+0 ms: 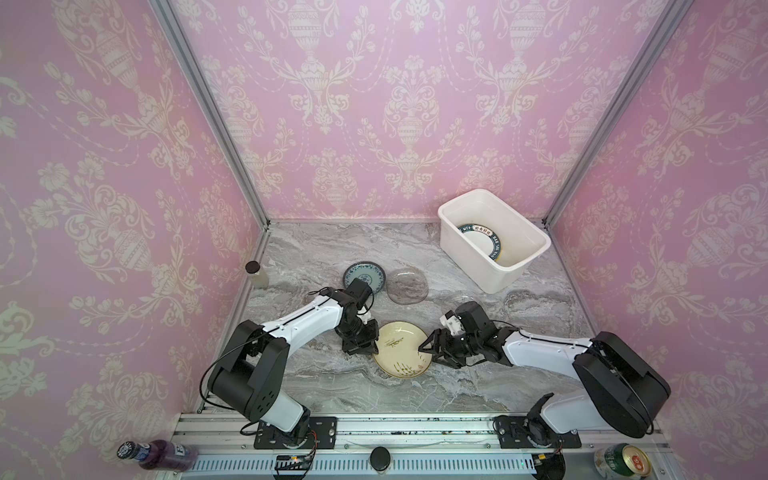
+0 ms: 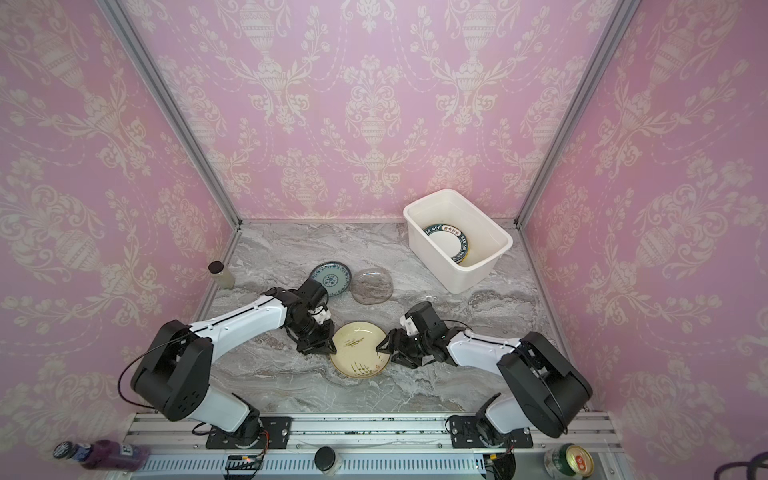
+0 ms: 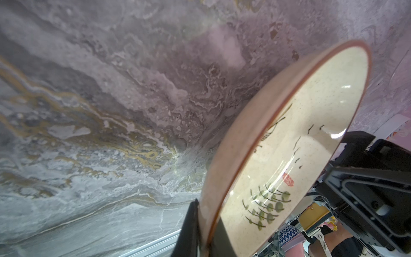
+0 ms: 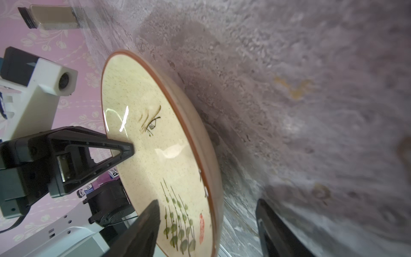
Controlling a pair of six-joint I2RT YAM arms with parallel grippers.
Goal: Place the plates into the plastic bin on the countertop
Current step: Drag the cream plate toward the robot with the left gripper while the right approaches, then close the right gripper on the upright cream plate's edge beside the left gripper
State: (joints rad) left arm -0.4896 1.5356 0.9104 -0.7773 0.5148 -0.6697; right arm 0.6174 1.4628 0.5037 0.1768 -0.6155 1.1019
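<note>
Four plates are seen in both top views. A cream, brown-rimmed round plate painted with green sprigs point(image 1: 401, 349) is found on the grey marble-patterned countertop point(image 1: 332, 382) between the two arms. Its left rim is clamped between the closed jaws of the left gripper point(image 1: 373, 341). The opposite rim is straddled by the right gripper point(image 1: 424, 352), whose jaws are apart, one finger point(image 4: 142, 229) over the plate's face and one beyond its edge. Whether this plate is lifted clear of the surface cannot be told. A white round plate with a dark lettered rim point(image 1: 478, 243) is seen inside the deep white rectangular plastic bin point(image 1: 473, 266) at the back right, partly cut off by the bin's near wall. A teal floral plate point(image 1: 363, 274) is partly covered by the left arm's wrist, and a clear glass plate point(image 1: 407, 286) just beside it is hard to make out against the marble.
</note>
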